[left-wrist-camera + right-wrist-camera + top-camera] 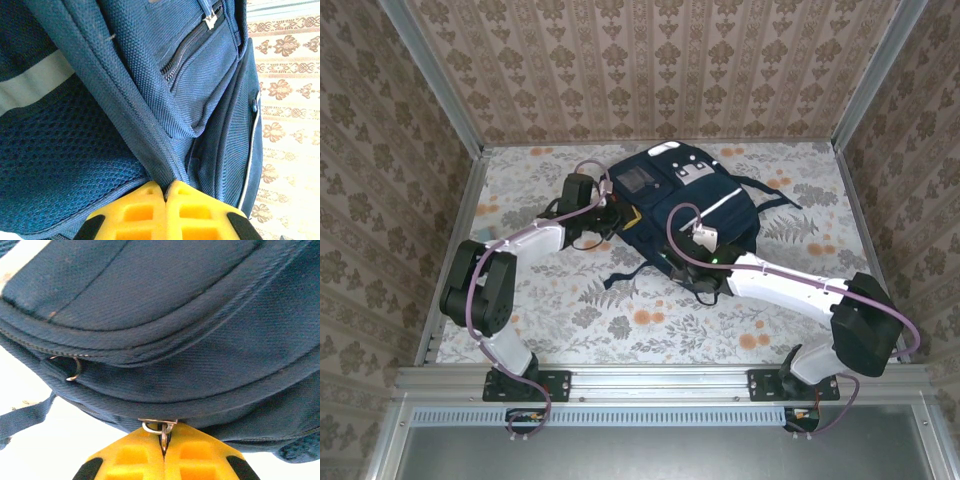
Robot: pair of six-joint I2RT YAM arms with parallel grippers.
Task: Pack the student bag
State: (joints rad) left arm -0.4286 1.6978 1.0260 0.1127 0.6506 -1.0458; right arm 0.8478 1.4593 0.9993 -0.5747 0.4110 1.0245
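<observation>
The student bag [685, 205], a big navy backpack with white stripes and grey patches, lies in the middle of the table. My left gripper [620, 215] is at the bag's left side. In the left wrist view its yellow fingers [142, 202] are shut on a fold of the bag's fabric edge [150, 150]. My right gripper [705, 270] is at the bag's near edge. In the right wrist view its fingertips [145, 447] are shut on a small metal zipper pull [162, 430] hanging from the bag [165, 335]. A second metal ring [74, 371] hangs at the left.
Dark straps [630, 272] trail from the bag toward the near side and out to the right [770, 195]. Wallpapered walls [660, 70] enclose the floral table [650, 325] on three sides. A metal rail [660, 380] runs along the near edge.
</observation>
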